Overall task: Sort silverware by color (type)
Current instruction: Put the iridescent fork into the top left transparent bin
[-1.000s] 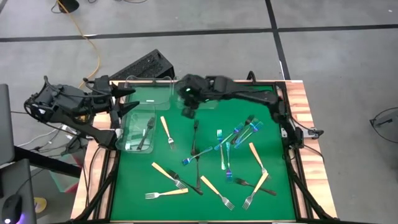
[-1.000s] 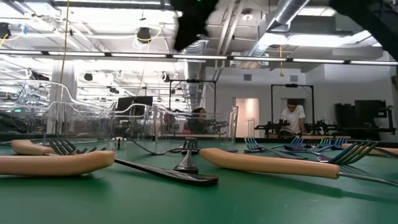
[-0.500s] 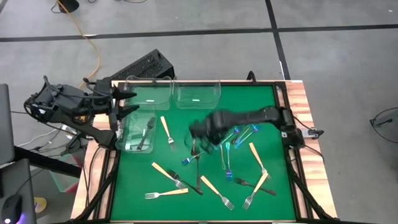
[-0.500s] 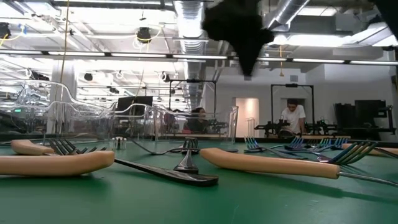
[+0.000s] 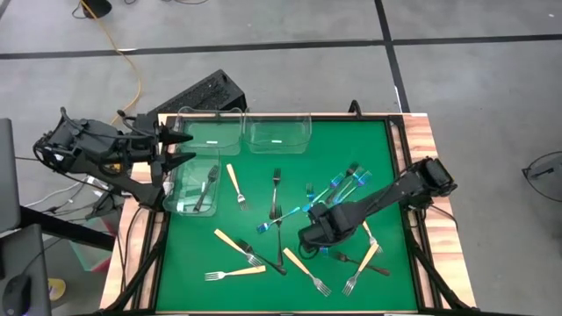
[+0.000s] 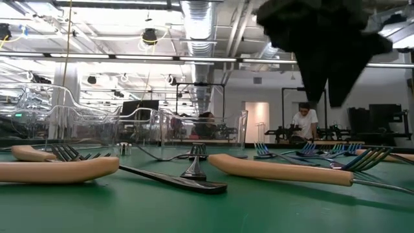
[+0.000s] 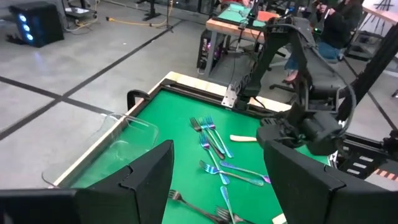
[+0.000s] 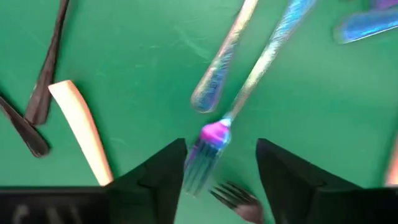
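Right gripper (image 8: 217, 165): my fingers (image 8: 158, 177) spread, low over the green tabletop (image 5: 193, 246), straddling the tines of a shiny blue-iridescent fork (image 8: 249, 81); tan-handled fork (image 8: 81, 130) just beside. Left gripper (image 5: 180, 147): fingers wide, empty, beside the clear plastic bins (image 5: 195, 189).

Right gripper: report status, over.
Right gripper open, low over the mat, straddling a blue iridescent fork, not gripped. Left gripper open, parked by the clear bins. One dark fork binned. Dark fork tines crowd the target.
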